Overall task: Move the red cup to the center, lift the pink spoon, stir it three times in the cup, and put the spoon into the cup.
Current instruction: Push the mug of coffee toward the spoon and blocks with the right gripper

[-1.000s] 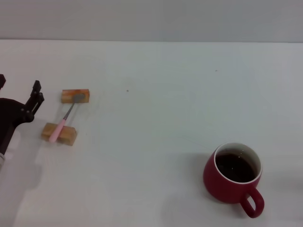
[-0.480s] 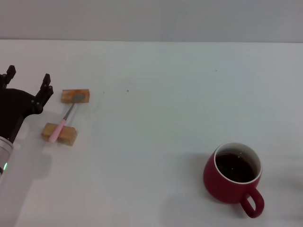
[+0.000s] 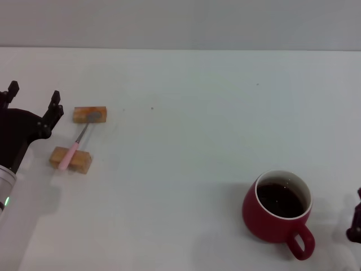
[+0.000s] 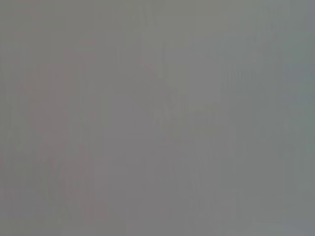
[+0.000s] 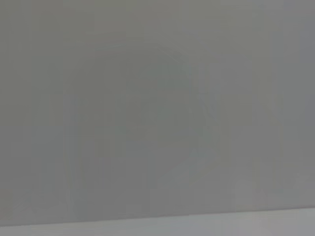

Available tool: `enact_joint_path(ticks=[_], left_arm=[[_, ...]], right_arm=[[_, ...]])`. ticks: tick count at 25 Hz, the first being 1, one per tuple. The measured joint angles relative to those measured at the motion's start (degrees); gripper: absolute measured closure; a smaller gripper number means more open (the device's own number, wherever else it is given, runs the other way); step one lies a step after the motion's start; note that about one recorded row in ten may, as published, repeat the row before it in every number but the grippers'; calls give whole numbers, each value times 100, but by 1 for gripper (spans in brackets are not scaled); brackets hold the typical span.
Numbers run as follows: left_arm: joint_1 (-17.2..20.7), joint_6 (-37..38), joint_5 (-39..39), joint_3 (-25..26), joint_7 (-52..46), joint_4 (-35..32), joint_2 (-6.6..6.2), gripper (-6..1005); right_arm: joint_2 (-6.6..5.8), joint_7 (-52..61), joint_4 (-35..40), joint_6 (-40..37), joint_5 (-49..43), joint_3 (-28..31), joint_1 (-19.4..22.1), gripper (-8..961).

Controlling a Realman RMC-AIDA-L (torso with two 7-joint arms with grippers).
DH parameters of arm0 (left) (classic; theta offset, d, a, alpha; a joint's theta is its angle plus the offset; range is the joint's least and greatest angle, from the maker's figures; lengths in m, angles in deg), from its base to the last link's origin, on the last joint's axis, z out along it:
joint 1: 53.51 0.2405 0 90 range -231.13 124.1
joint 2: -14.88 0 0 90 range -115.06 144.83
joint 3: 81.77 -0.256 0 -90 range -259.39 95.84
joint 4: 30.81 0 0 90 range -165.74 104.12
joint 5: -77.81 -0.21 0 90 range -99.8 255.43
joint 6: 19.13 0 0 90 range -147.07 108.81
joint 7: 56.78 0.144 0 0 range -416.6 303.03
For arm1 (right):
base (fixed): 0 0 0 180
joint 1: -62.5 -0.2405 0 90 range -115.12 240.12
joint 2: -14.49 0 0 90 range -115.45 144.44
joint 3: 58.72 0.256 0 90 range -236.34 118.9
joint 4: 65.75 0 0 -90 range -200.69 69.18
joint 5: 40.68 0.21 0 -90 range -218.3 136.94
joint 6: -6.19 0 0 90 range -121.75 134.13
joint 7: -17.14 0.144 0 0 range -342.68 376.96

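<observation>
Just right of the left gripper [image 3: 32,96], whose fingers [image 3: 54,99] are spread and empty, the pink spoon [image 3: 78,141] lies bridged across two wooden blocks [image 3: 71,159]. Only an edge of the right gripper [image 3: 355,221] shows, its fingers' state impossible to tell; the red cup [image 3: 277,213] stands on the bench [image 3: 197,113] just left of it.

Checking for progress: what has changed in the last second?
The left gripper moved level toward the pink-handled metal spoon, fingers apart, holding nothing. The right gripper has just entered at the edge beside the dark-red ceramic mug. Spoon, mug and tan wooden blocks stayed put.
</observation>
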Motion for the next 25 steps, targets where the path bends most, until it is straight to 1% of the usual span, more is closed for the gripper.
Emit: enact_joint_path(ticks=[4, 7, 11, 25], left_arm=[[21, -7, -1, 47, -3, -44, 3, 165], [7, -7, -1, 55, -3, -44, -1, 165], [-20, -21, -2, 55, 15, -27, -12, 165], [-23, 8, -1, 55, 50, -49, -10, 165]], right_arm=[[4, -6, -134, -23, -42, -41, 49, 954], [6, -9, -160, 7, -48, -65, 147, 954], [6, -11, -162, 70, -50, -86, 168, 954], [6, 9, -196, 373, -54, -86, -34, 954]])
